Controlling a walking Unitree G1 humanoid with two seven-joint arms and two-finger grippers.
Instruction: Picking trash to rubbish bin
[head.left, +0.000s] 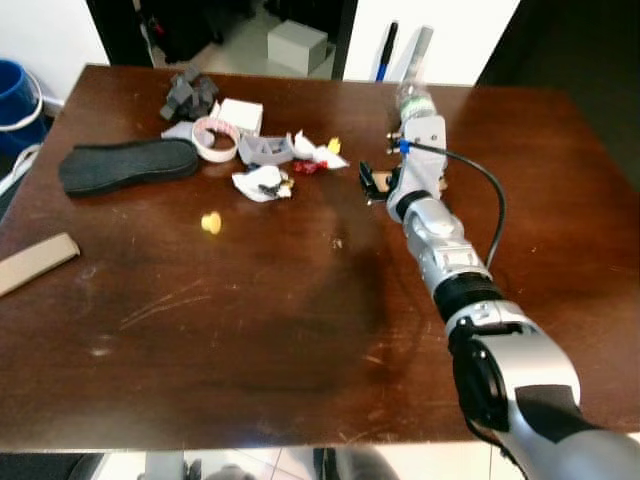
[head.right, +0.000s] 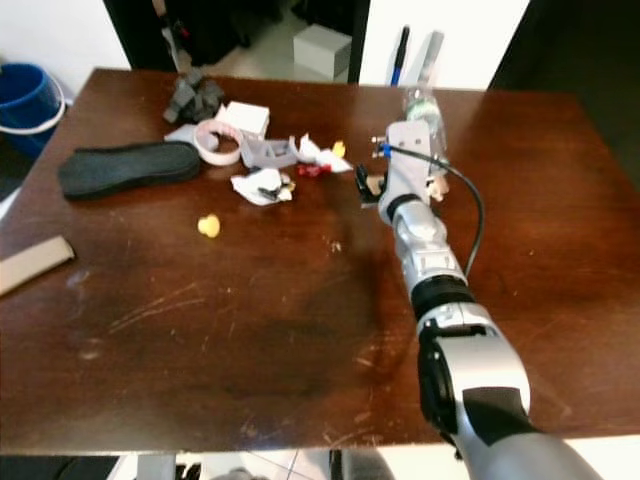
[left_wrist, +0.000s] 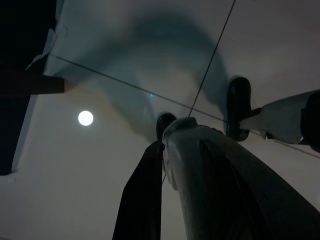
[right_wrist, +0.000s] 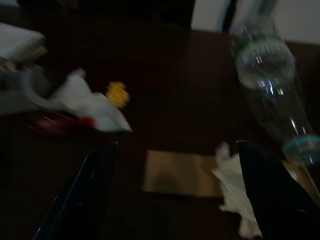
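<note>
Two fingers of my right gripper (right_wrist: 175, 195) are standing spread wide and holding nothing, hovering low over the far side of the table (head.left: 300, 330); between them I am looking at a small brown card (right_wrist: 180, 174) lying flat, with a crumpled white tissue (right_wrist: 235, 192) touching its edge by one finger (right_wrist: 272, 195) and a clear bottle (right_wrist: 270, 85) lying just beyond that; past the other finger (right_wrist: 82, 192) I am seeing a white wrapper (right_wrist: 87, 107), something red (right_wrist: 55, 122) and a yellow bit (right_wrist: 117, 94), part of the trash heap (head.left: 270, 160) stretching away from the gripper along the far edge; a black sole (head.left: 130, 165) and a second yellow piece (head.left: 211, 222) are lying well apart from it. My left gripper (left_wrist: 150, 200) is hanging idle over pale floor; I cannot tell how its fingers are set.

I am judging that I am lining up on the card or the tissue, with no trash lifted yet; a blue bucket (head.left: 15, 100) is standing off the table's left corner, possibly the bin, though I cannot be sure. Risks from here: the card is flat and thin, so closing fingers may be skating over it or pushing it along; the finger beside the tissue could be snagging it and dragging both; coming down too far forward may be nudging the bottle and setting it rolling toward the edge.
</note>
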